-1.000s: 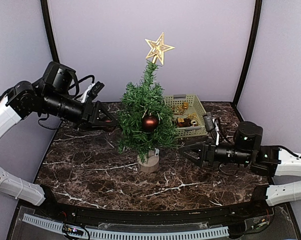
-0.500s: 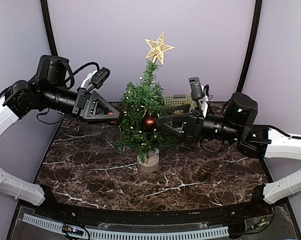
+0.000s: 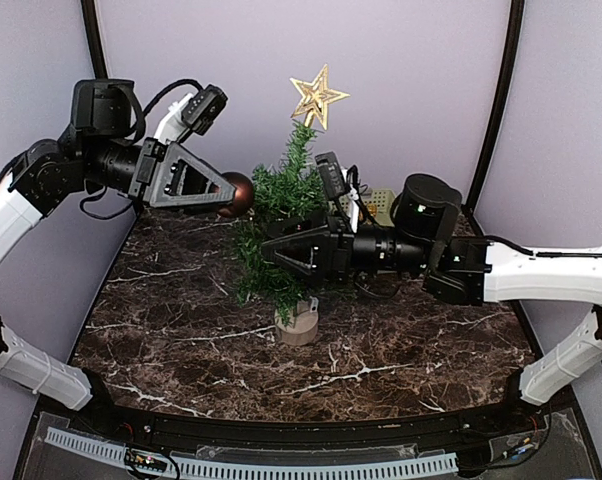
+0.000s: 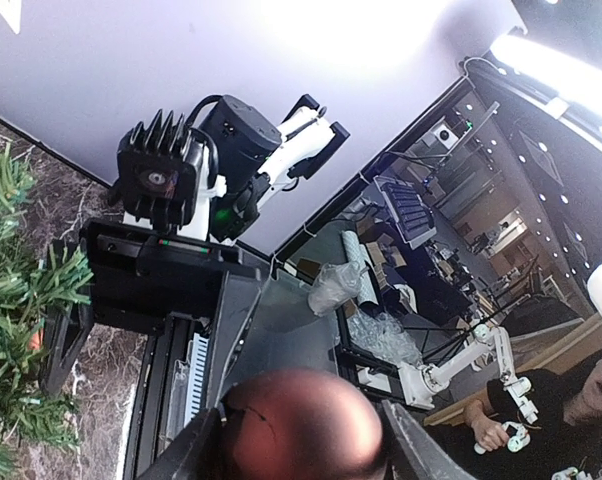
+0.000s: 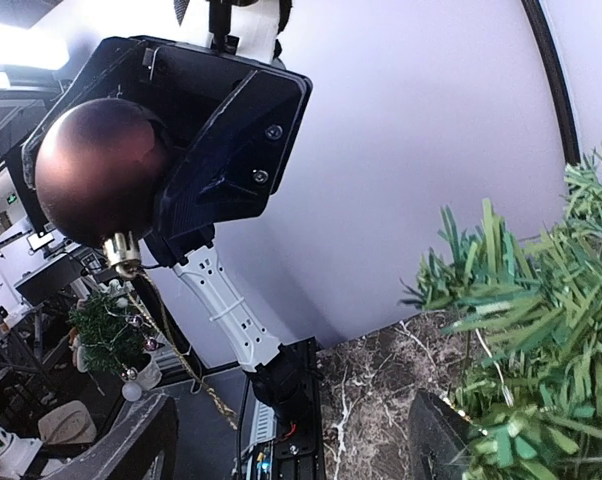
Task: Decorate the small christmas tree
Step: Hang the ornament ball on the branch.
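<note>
The small christmas tree (image 3: 286, 190) is stood upright near the centre of the desk (image 3: 181, 330), a dark marble-patterned surface with white veins. The desk is enclosed by pale lavender wall panels (image 3: 411, 80). A dark red bauble (image 3: 239, 195) is clamped in the left hand (image 3: 224, 193), just left of the tree. The right hand (image 3: 271, 250) is spread wide and empty at the tree's lower branches.
</note>
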Available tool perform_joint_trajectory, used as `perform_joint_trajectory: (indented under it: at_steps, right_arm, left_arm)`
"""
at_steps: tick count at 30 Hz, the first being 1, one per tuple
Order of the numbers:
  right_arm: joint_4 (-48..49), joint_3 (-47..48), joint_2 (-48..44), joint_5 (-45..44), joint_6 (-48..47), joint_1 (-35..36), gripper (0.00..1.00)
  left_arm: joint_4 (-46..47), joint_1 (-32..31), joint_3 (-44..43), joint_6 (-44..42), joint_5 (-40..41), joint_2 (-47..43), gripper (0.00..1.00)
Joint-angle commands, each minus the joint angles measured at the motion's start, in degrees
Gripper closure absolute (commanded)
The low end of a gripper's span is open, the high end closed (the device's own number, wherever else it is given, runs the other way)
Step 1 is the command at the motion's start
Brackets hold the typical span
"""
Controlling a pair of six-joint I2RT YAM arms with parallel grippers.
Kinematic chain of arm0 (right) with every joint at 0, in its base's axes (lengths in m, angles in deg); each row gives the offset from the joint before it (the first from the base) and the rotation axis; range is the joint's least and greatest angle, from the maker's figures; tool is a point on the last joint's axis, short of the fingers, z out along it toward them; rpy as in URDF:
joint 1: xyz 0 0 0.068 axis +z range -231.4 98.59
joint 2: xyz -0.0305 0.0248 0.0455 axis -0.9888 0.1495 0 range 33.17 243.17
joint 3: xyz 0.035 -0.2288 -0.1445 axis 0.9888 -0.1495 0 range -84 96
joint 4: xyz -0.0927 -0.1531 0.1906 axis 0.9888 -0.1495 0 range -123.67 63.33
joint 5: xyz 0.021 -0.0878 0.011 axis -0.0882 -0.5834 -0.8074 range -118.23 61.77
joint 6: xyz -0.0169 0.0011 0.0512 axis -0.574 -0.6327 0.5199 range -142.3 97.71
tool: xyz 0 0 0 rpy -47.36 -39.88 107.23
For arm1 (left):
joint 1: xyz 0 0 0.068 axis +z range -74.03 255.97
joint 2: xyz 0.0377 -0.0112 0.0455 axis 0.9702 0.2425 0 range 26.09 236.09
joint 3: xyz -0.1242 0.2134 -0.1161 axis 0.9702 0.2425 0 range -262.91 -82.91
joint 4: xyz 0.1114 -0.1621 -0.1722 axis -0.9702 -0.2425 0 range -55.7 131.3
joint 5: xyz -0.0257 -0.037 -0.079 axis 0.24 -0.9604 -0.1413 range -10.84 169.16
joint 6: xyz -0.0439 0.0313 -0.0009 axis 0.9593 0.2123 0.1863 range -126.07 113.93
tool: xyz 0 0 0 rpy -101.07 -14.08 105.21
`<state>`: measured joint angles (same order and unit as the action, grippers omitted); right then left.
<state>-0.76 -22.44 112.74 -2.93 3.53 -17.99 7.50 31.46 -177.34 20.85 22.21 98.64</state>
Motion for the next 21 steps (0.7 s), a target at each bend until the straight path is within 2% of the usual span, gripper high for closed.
perform_joint_trajectory:
  at_steps: [1, 7, 9, 12, 17, 21]
  right_arm:
    - [3.90, 3.89, 1.54, 1.71, -2.65, 0.74, 0.24]
    - [5.51, 4.77, 2.59, 5.45, -2.32, 0.97, 0.39]
    - [5.74, 4.25, 2.43, 5.70, -1.97, 1.08, 0.51]
    - [6.49, 3.49, 1.95, 6.14, -1.36, 1.16, 0.75]
    - [8.78, 1.68, -0.74, 5.36, -0.95, 1.38, 1.00]
    - [7.60, 0.77, -3.34, 2.55, -1.73, 1.50, 1.00]
  left_arm:
    - [2.56, 0.30, -2.35, -2.08, -4.16, 1.03, 0.46]
    - [3.98, 0.30, -3.08, -2.23, -3.40, 1.40, 0.46]
    - [4.38, 0.26, -3.08, -2.11, -2.90, 1.32, 0.46]
    - [4.75, 0.30, -2.83, -2.05, -1.51, 1.20, 0.46]
    - [5.93, 0.77, -1.73, -1.39, -0.12, 0.37, 0.46]
    - [6.93, 1.27, 0.19, -1.57, 3.05, -1.34, 0.47]
